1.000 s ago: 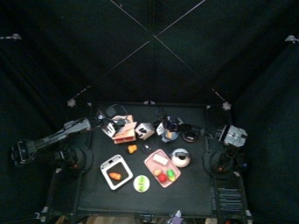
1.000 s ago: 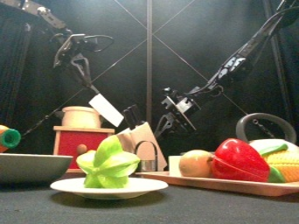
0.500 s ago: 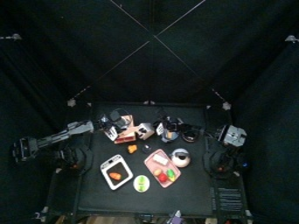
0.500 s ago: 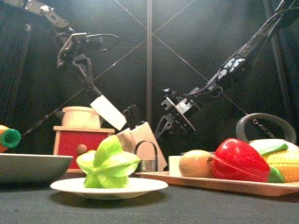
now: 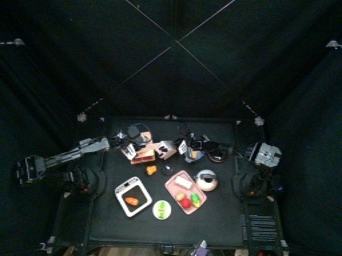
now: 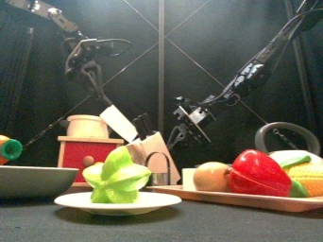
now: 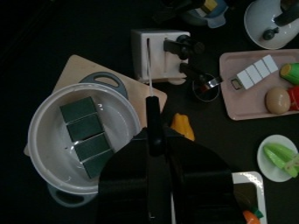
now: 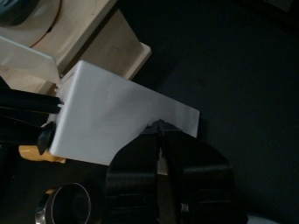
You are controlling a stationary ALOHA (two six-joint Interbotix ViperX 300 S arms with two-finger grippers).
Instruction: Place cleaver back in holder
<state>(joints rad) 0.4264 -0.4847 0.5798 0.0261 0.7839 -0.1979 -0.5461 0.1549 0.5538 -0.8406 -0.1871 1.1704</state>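
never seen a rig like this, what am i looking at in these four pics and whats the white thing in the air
You are looking at two black robot arms working at a small black table. One picture is taken from overhead and one from the table's front edge. The other two come from a camera on each wrist. The white thing is a toy cleaver, held up by the left gripper near the tan and red holder. The right gripper points at the blade with its fingers together and holds nothing I can see. On the table there are also a white pot, a knife block, a pink tray, a starfruit and a red pepper.
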